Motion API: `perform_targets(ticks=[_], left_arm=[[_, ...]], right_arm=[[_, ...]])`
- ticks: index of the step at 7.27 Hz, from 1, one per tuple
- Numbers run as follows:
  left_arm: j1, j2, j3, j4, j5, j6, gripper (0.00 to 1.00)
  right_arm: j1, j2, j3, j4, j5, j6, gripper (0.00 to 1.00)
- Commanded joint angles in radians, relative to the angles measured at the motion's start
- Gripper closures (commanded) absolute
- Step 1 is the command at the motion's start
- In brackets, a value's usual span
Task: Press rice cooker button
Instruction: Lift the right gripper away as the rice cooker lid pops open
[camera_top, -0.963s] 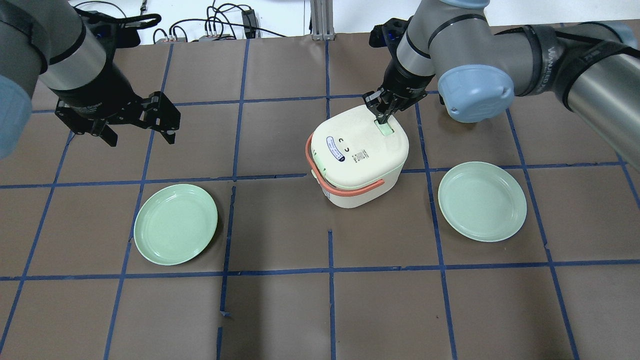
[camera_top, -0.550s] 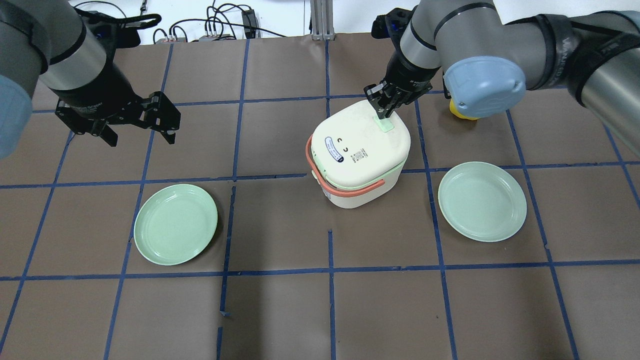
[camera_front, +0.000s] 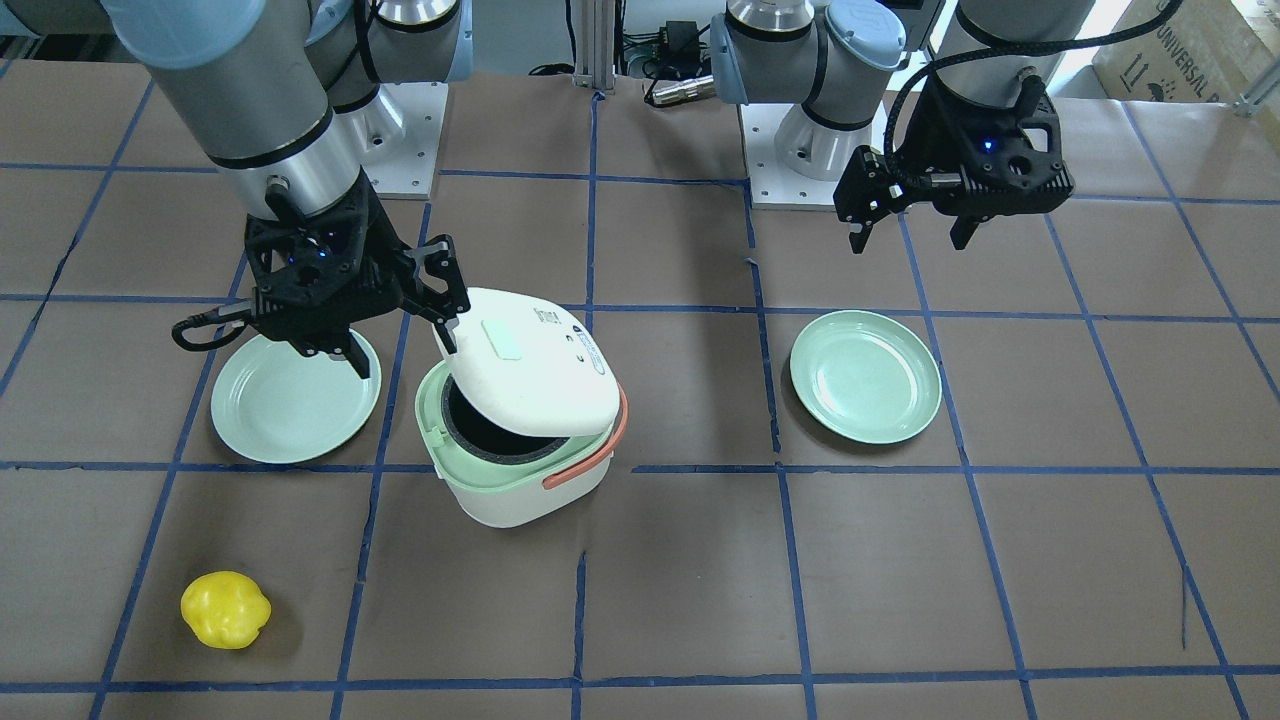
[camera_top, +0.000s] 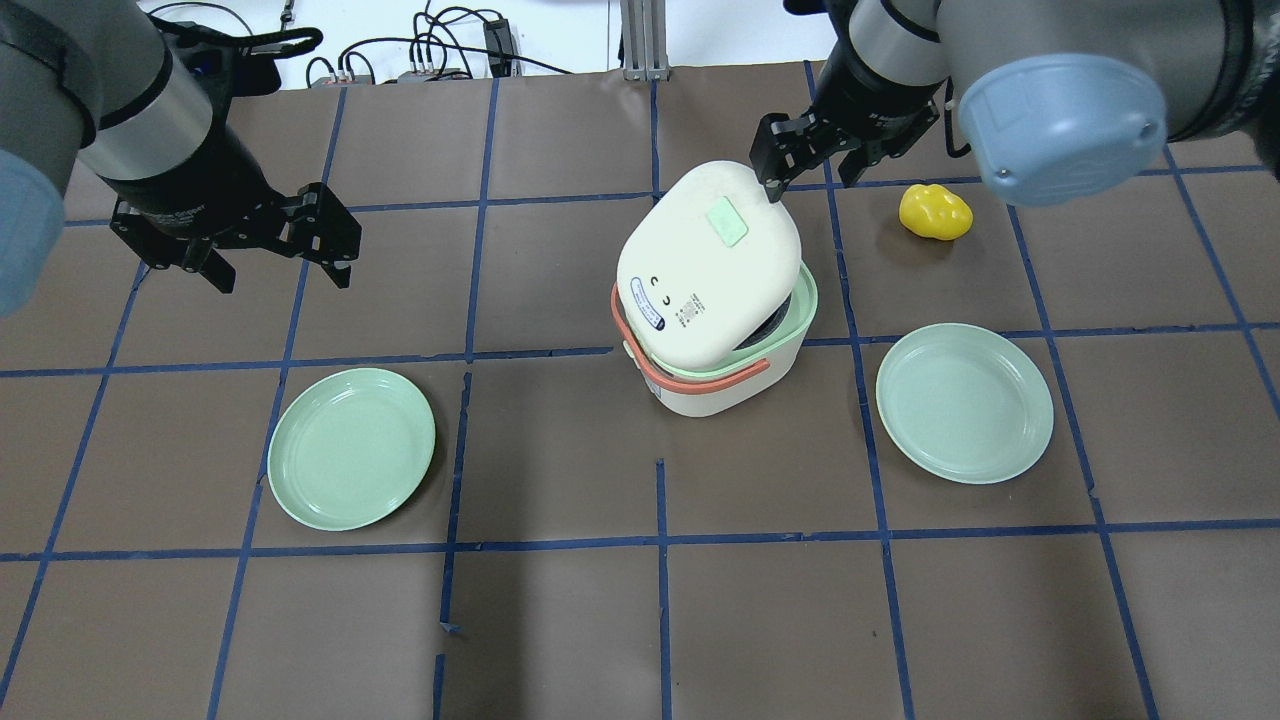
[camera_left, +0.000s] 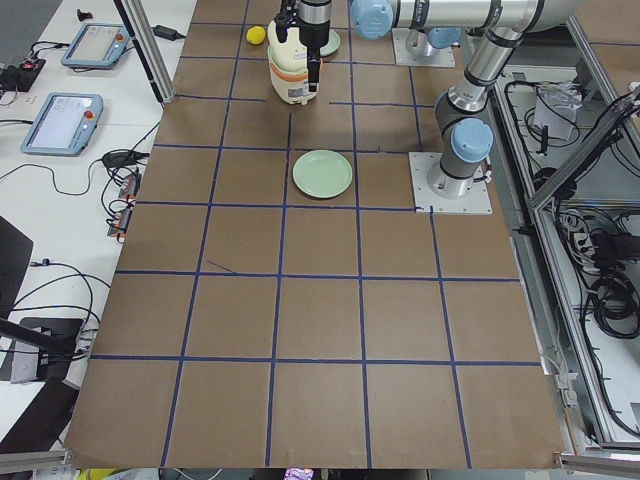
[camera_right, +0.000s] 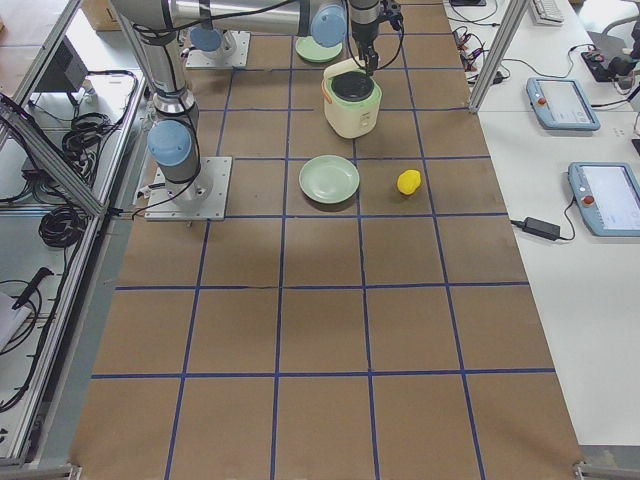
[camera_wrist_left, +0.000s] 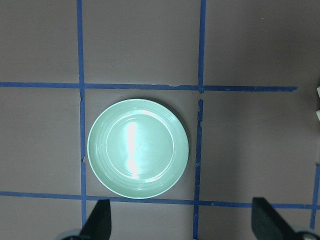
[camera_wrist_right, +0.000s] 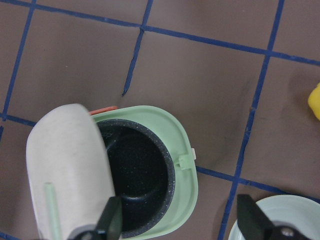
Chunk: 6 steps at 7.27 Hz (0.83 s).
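The white rice cooker (camera_top: 720, 395) stands mid-table with its lid (camera_top: 700, 290) sprung up and tilted, and the salmon handle (camera_top: 700, 378) lying down. The mint button (camera_top: 727, 221) sits on the raised lid. The mint rim (camera_wrist_right: 187, 185) and black inner pot (camera_wrist_right: 140, 175) show in the right wrist view, and the cooker (camera_front: 520, 500) also shows in the front view. My right gripper (camera_top: 810, 172) is open and empty, just behind the lid's far edge, off the button. My left gripper (camera_top: 275, 265) is open and empty, far to the left, above a plate.
Two mint plates lie on the brown paper: one at the left (camera_top: 351, 448) and one at the right (camera_top: 964, 402). A yellow toy (camera_top: 935, 212) lies behind the right plate, near my right arm. Blue tape lines grid the table.
The cooker's lid has popped open. My right gripper, shut with its tips on the button before, has lifted off, drawn back and opened. The left arm has not moved.
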Motion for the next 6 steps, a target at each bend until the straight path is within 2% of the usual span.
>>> perform_targets(ticks=[1, 3, 6], left_arm=[[0.000, 0.000, 0.000, 0.000, 0.000, 0.000, 0.00], [0.000, 0.000, 0.000, 0.000, 0.000, 0.000, 0.00], [0.000, 0.000, 0.000, 0.000, 0.000, 0.000, 0.00]], right_arm=[[-0.060, -0.006, -0.052, 0.032, -0.067, 0.007, 0.00], [-0.117, -0.008, -0.077, 0.094, -0.106, 0.008, 0.00], [-0.125, -0.006, -0.075, 0.095, -0.132, 0.063, 0.00]])
